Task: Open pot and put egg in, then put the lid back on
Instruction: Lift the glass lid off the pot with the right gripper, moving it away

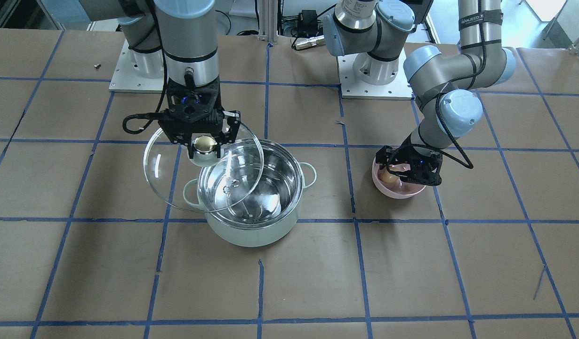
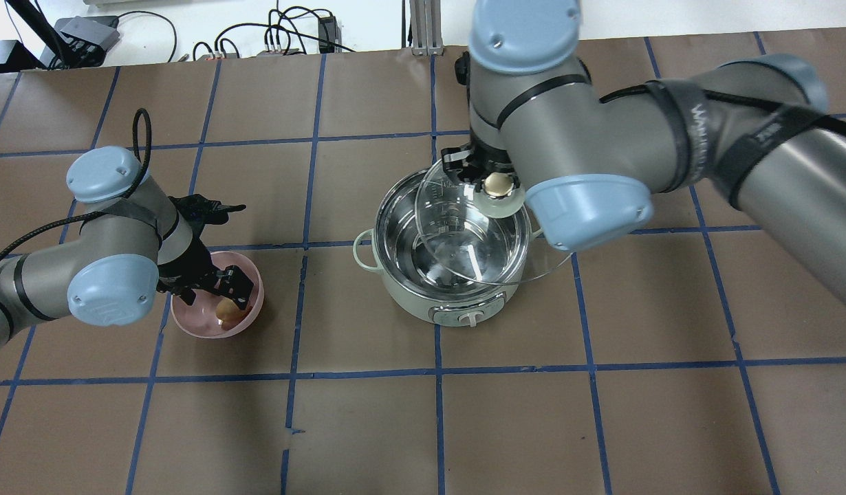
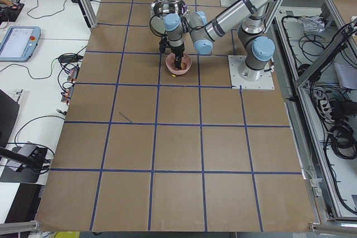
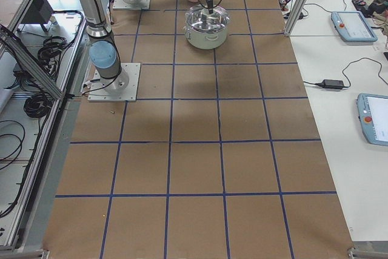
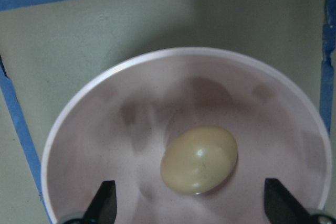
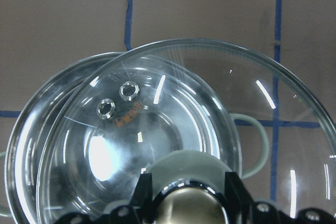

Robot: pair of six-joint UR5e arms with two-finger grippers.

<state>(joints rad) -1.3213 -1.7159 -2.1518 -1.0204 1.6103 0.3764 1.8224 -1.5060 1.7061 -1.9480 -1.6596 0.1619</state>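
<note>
The mint-green pot (image 1: pixel 252 226) stands open mid-table, its steel inside empty; it also shows in the overhead view (image 2: pixel 423 302). My right gripper (image 1: pixel 205 145) is shut on the golden knob (image 2: pixel 497 184) of the glass lid (image 1: pixel 176 179). It holds the lid tilted, raised and partly over the pot's rim. The lid also fills the right wrist view (image 6: pixel 173 103). The tan egg (image 5: pixel 199 159) lies in a pink bowl (image 5: pixel 79 129). My left gripper (image 2: pixel 213 292) is open, reaching into the bowl (image 2: pixel 247 275), its fingertips (image 5: pixel 105 205) either side of the egg (image 2: pixel 225 311).
The brown table carries a blue tape grid. The arms' white base plates (image 1: pixel 374 84) stand at the robot's edge. Cables (image 2: pixel 278 34) lie beyond the table's far edge. The bowl sits about one grid square from the pot, toward my left.
</note>
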